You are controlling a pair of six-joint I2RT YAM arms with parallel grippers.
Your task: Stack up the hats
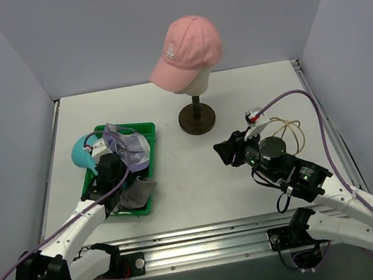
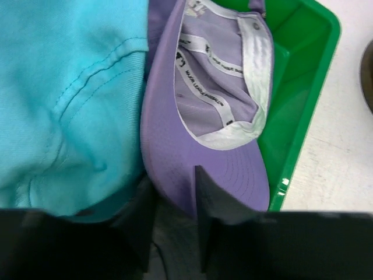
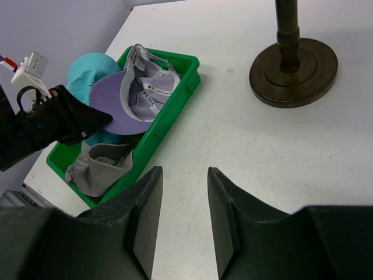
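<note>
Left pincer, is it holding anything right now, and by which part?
The left pincer straddles the brim of the lavender fabric baseball cap in the green plastic tray; a firm clamp cannot be told.

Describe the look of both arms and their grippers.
Both arms have white links and black joint housings. A purple cable trails along the left arm and right arm. The left gripper and right gripper have black, wedge-shaped fingers. Thin yellowish wire loops sit by the right wrist.

Cream egg-shaped mannequin head (image 1: pixel 198 80) mostly hidden under pink baseball cap (image 1: pixel 185 49); white logo (image 1: pixel 171 50) too small to read. Teal bucket hat (image 1: pixel 82 151) partly under lavender baseball cap (image 1: pixel 131 149). Grey bucket hat (image 1: pixel 140 192) partly behind left gripper (image 1: pixel 112 162). Dark stand (image 3: pixel 293 61) top cut off.
</note>
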